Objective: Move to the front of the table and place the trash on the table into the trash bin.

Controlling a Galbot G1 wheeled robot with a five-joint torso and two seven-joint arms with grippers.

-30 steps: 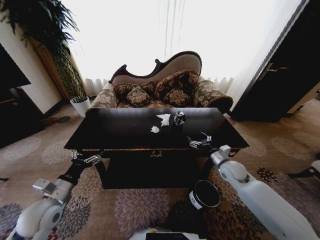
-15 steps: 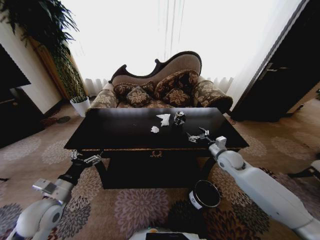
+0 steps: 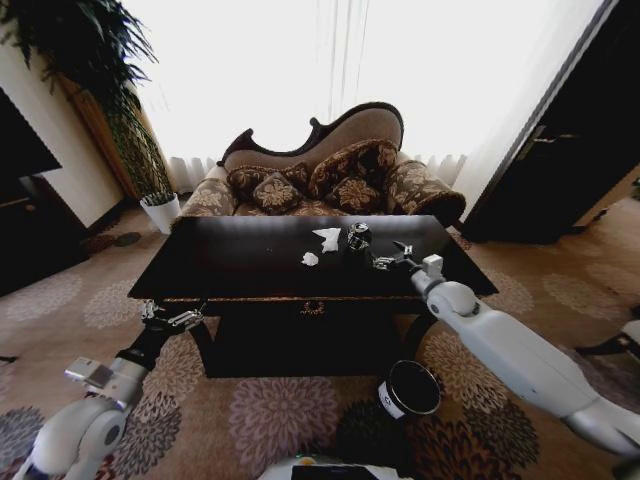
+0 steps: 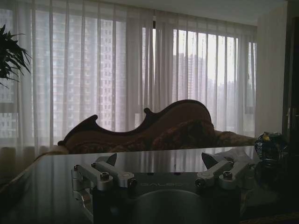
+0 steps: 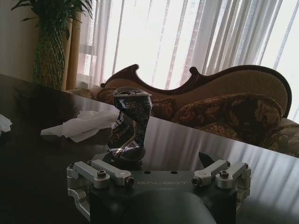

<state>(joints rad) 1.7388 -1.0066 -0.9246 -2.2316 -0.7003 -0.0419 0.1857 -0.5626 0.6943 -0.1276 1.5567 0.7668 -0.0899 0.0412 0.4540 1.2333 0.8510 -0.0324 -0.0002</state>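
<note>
The right end effector hovers over the desk, its fingers spread with nothing between them. The crumpled can stands upright just ahead — slightly off its centreline — so this arm is nearer; the left end effector waits released by the desk's front edge.

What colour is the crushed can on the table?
Dark blue with silver print; the can shows best in the right wrist view.
</note>
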